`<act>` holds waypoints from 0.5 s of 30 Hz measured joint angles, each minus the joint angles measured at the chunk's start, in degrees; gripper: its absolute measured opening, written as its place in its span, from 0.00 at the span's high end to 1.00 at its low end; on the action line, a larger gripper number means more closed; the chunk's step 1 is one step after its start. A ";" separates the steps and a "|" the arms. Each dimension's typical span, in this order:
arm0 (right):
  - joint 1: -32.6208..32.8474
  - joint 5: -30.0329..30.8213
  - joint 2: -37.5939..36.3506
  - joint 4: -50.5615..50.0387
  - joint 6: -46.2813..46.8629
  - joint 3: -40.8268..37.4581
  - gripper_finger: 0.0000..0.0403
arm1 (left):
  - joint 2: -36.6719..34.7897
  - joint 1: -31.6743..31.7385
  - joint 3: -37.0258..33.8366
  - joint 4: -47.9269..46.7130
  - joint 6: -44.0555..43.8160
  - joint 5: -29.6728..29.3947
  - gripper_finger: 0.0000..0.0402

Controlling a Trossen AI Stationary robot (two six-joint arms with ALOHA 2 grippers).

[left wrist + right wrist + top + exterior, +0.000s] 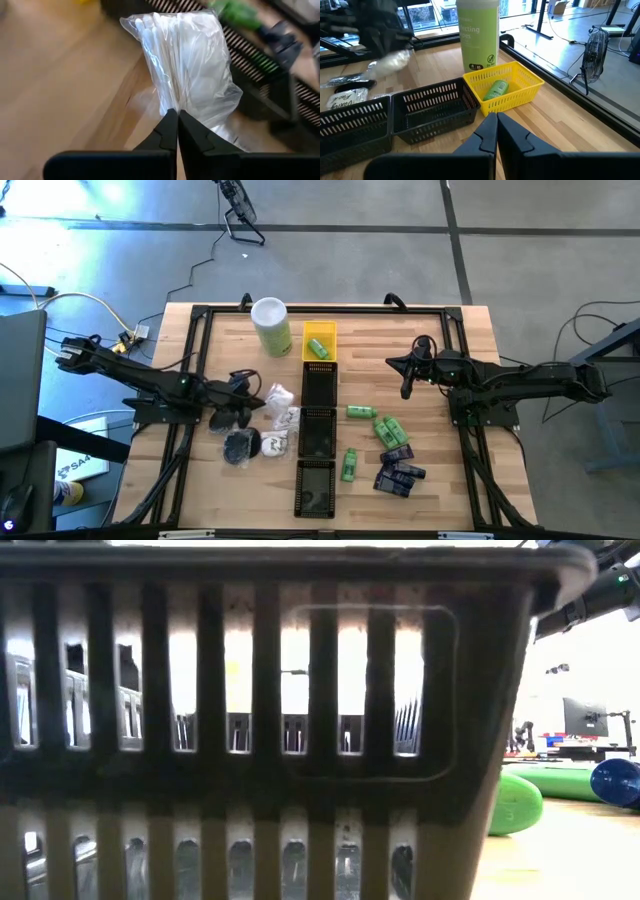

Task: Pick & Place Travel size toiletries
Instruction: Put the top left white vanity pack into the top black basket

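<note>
Table (440, 480) of pale wood carries a row of slotted trays down its middle: three black trays (318, 442) from the near edge, then a yellow tray (319, 340) toward the far edge. Just right of the near black trays lie dark blue packets (399, 472) and several green bottles (385, 427), loose on the wood. Left of the trays sit two black pucks (241, 446) and white clear-wrapped pieces (280, 442). Left gripper (262, 399) is over that left group, fingers pressed together on the end of a white clear-wrapped piece (186, 65), which hangs at its tip in the left wrist view, close beside the far black tray. Right gripper (405, 389) is over bare wood right of the tray row, toward the far edge, fingers pressed together with nothing between them. One green bottle (496, 90) lies inside the yellow tray. Beside that tray, near the far edge, a tall pale-green canister (271, 326) with a white lid stands upright.
</note>
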 joint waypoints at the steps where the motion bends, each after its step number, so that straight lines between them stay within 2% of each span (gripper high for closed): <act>1: 0.00 0.00 0.00 0.00 0.00 0.00 0.99 | 0.00 0.00 1.01 0.02 1.16 -0.22 1.00; 8: 0.00 0.02 0.00 0.00 0.00 0.00 0.99 | 0.00 0.00 8.30 0.16 8.61 -1.42 1.00; 15: 0.02 0.01 0.00 -0.02 0.00 0.00 0.99 | 0.02 0.00 12.98 0.25 11.97 -2.04 1.00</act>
